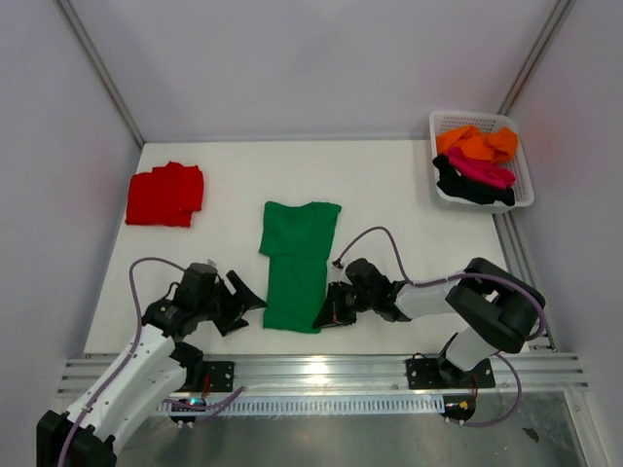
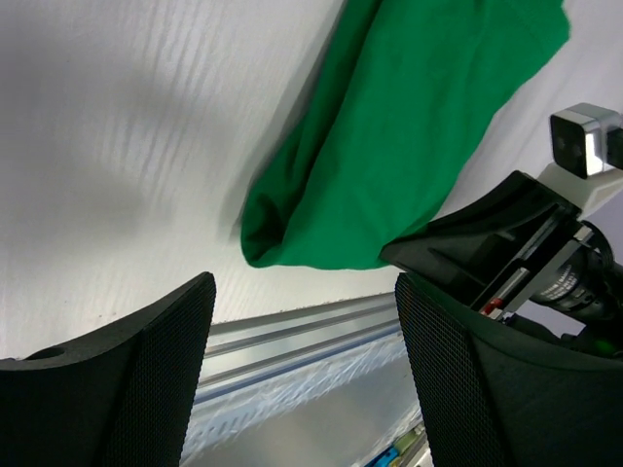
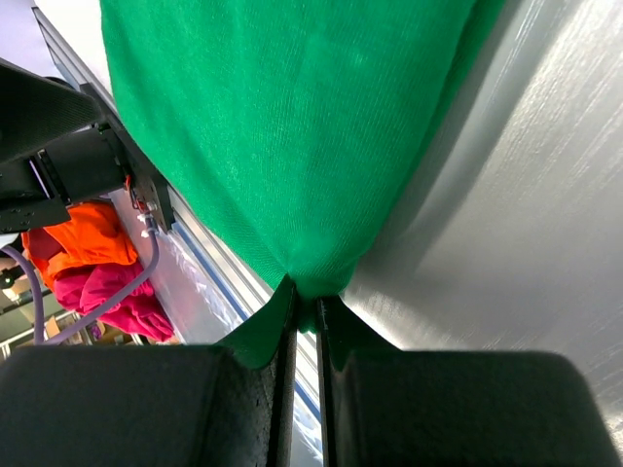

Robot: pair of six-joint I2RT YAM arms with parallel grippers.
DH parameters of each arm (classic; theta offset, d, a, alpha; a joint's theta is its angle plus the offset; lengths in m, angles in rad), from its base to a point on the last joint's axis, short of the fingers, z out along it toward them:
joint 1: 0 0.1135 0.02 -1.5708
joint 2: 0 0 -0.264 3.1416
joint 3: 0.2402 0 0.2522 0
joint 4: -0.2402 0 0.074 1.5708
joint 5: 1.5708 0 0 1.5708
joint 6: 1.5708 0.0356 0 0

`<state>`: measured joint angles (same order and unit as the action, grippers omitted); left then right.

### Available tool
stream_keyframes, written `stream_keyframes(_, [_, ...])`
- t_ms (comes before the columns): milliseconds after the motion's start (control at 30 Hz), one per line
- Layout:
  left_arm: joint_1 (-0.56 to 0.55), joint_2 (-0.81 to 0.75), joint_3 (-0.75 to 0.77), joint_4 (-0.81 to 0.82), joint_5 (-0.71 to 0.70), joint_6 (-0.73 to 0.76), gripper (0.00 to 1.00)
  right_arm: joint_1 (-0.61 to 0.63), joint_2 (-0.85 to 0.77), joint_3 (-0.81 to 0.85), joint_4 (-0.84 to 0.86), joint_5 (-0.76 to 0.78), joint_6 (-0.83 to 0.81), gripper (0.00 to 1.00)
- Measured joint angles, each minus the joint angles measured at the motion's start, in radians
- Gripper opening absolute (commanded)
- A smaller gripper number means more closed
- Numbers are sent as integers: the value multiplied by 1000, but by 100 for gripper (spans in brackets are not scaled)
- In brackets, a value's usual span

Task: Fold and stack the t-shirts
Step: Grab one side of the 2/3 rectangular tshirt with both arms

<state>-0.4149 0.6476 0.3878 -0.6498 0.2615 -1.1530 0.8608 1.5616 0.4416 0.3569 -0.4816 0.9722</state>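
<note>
A folded red shirt (image 1: 165, 195) lies far left on the table (image 1: 389, 195), a basket (image 1: 472, 116) far right holds orange, magenta and black shirts (image 1: 482, 171), and the green shirt (image 1: 297, 258) lies mid-table, its near right corner pinched by the right claw (image 1: 326, 313), while the left claw (image 1: 243, 304) stands spread beside its near left edge, holding nothing.

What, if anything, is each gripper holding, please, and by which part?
The right gripper pinches the green shirt by its near right corner; the left gripper is open, holding nothing.
</note>
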Motion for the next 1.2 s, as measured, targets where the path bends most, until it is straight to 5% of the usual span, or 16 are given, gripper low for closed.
stream_keyframes(300, [0,155,-10,-63,-3,23,77,0,-16,0,-27,5,0,7])
stream_keyframes(867, [-13,369,-51,213,160,-21,75,0,-18,0,-33,8,3,7])
stream_keyframes(967, [-20,391,-51,246,166,-24,62,0,-17,0,-31,8,6,7])
stream_keyframes(1000, [-22,399,-52,253,166,-25,33,0,-16,0,-30,8,6,7])
stream_keyframes(1100, [-24,426,-72,274,132,-16,0,0,-16,0,-28,8,7,7])
stream_keyframes(1200, [-25,438,-75,291,132,-7,0,0,-16,0,-26,8,9,7])
